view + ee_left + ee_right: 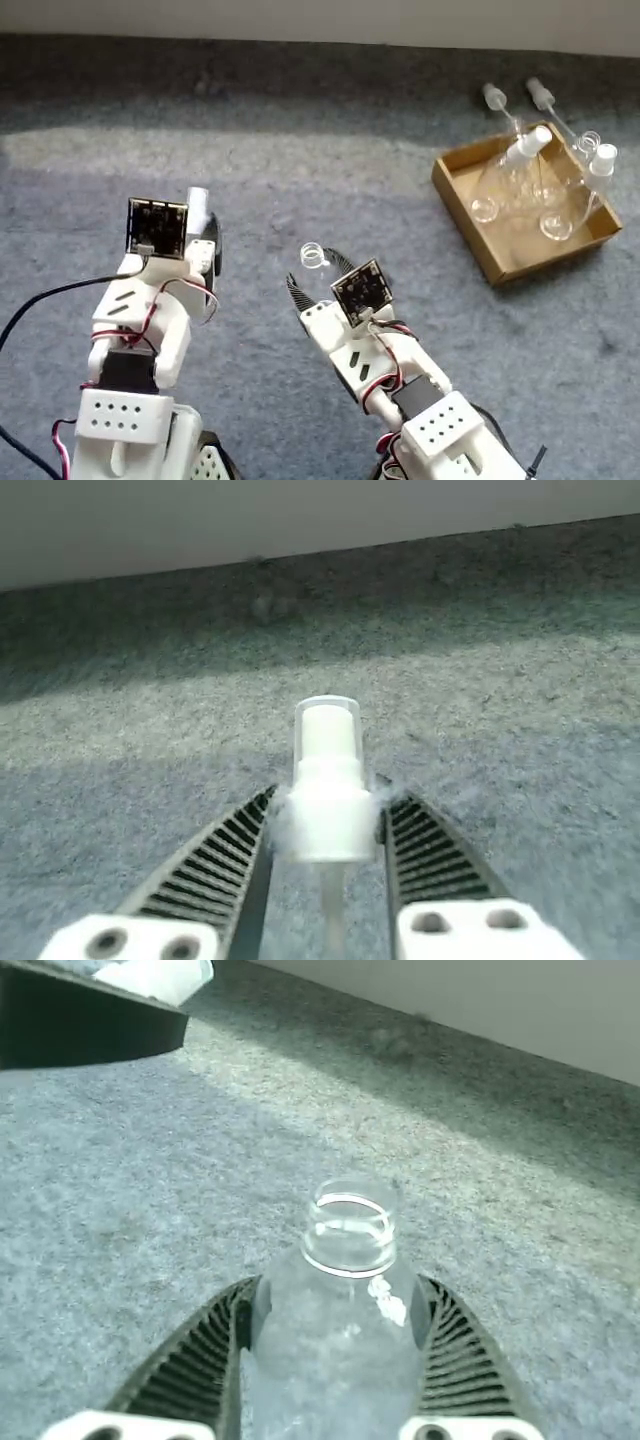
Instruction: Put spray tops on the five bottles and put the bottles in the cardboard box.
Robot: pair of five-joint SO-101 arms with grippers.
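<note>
Over the grey mat (300, 150), the left gripper (330, 802) clamps a spray top (327, 770) while the right gripper (338, 1288) grips an open-necked bottle (345, 1260) nearby, seemingly ready for capping, well apart from the cardboard box (465, 218).

I'm looking at grey carpet (330, 190) — a brighter band of light (250, 150) is lying across it — running up to a pale wall (300, 15).

Left pincer (203, 232) gripping spray top (197, 203), right pincer (318, 275) gripping bottle (313, 257)
</note>
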